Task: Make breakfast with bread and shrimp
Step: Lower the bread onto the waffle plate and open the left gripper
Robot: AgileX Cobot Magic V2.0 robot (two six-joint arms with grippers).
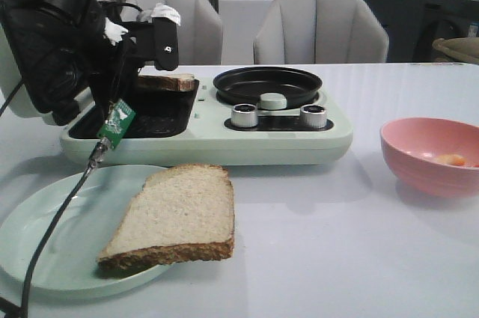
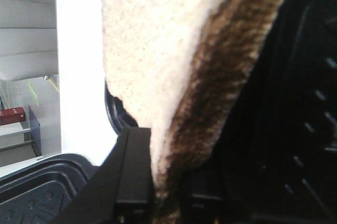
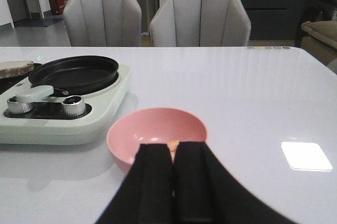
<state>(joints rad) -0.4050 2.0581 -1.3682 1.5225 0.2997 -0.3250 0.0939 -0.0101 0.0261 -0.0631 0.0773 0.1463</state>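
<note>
The left gripper is clamping a bread slice by its crust, holding it over the dark grill plate at the left of the pale green breakfast maker. The right gripper is sitting with its fingers slightly apart, just near the pink bowl containing the shrimp. A second slice of bread is lying on the pale plate, near left.

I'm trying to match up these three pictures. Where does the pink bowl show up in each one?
Front view: the pink bowl sits at the right edge, on the white table.
Left wrist view: not in it; only bread and the dark grill plate show.
Right wrist view: low in the middle, just behind the right gripper.
Shared landmark: the round black pan on the pale green cooker.
</note>
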